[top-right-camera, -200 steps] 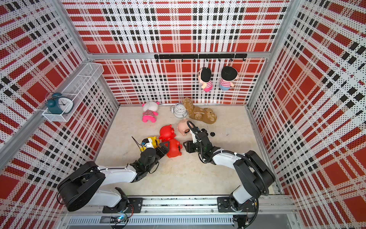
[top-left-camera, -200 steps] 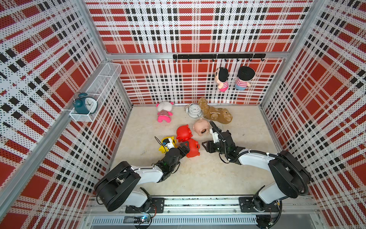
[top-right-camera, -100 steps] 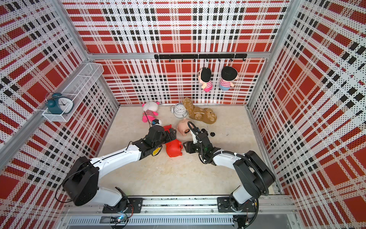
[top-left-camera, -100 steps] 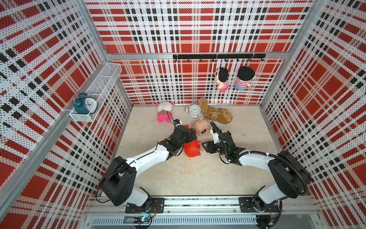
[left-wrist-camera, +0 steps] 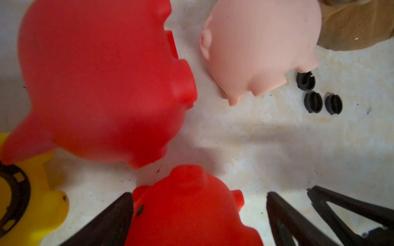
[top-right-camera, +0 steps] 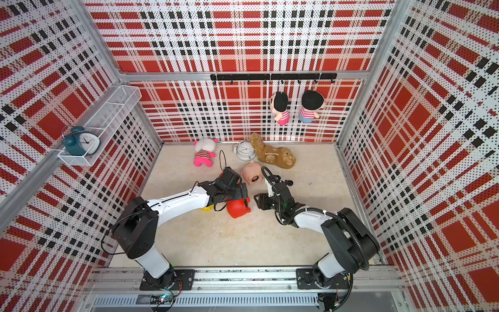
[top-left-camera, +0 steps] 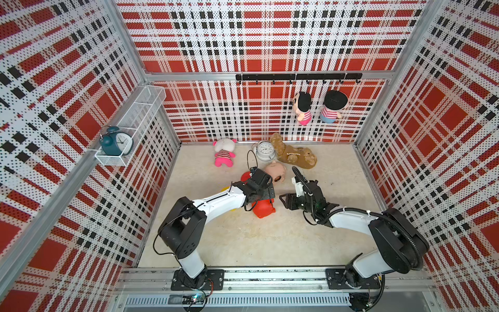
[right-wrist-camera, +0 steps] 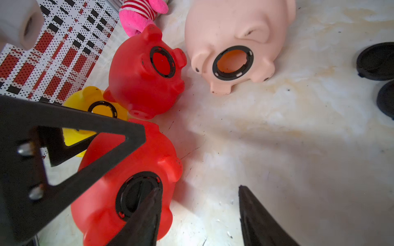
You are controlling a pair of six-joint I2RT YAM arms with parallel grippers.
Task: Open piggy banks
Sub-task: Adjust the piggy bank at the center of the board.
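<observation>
- Plaid-walled booth, beige counter [top-left-camera: 243,243]: the plugged red piggy bank [right-wrist-camera: 149,153] lies on its side at lower left of the right wrist view, belly plug [right-wrist-camera: 131,194] turned toward the right arm.
- right fingers [right-wrist-camera: 149,213] half spread and empty; one tip sits at the plug, the other hangs over bare counter to its right, so they probably gotta slide left to straddle it.
- left fingers [left-wrist-camera: 110,217] wide apart, flanking the pig's body, gripping nothing.
</observation>
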